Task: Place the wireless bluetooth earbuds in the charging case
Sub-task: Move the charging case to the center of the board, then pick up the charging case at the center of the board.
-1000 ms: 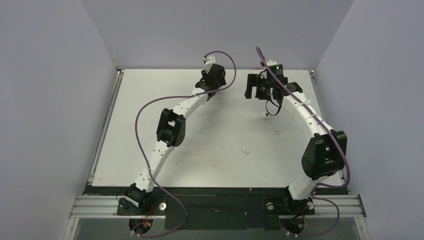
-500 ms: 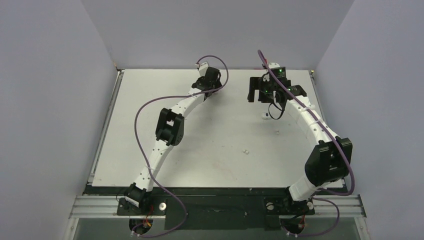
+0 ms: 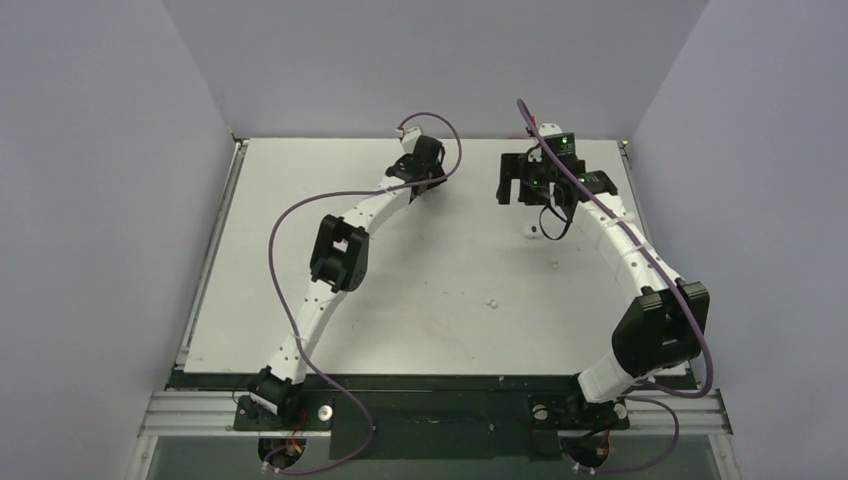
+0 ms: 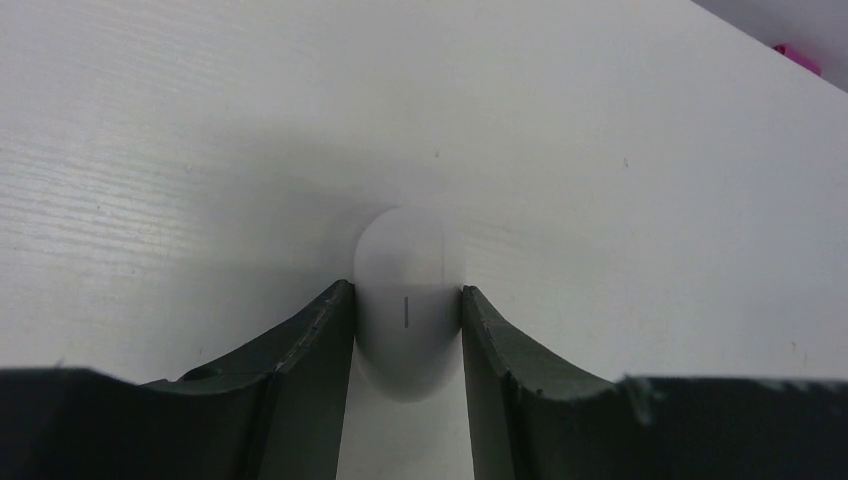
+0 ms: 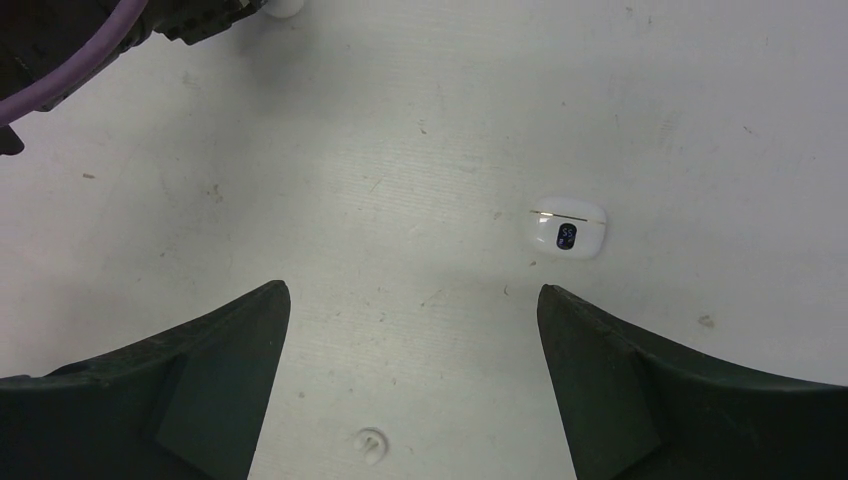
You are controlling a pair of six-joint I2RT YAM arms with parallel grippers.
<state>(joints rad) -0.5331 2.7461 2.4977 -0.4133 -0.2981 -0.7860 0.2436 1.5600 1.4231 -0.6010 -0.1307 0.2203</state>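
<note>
The charging case [image 4: 407, 250], a smooth white pebble with a thin dark slit, lies on the white table. My left gripper [image 4: 407, 290] is shut on it, one finger pressed to each side. From above, that gripper [image 3: 424, 172] sits at the far middle of the table and hides the case. My right gripper [image 5: 412, 288] is open above bare table, far right in the top view [image 3: 510, 188]. One of the wireless bluetooth earbuds [image 5: 370, 443] lies just below its fingers. Two more tiny white bits [image 3: 553, 264] [image 3: 490, 300] lie nearer the front.
A second small white case with a dark lit display [image 5: 566, 228] lies ahead and right of the right gripper. A small white object [image 3: 529, 232] sits under the right forearm by a black cable loop. Grey walls enclose the table [image 3: 300, 250] on three sides.
The left gripper's jaws have closed in onto the case, and its wrist has come down slightly. The right arm's elbow has swung outward to the right; its jaws stay wide.
</note>
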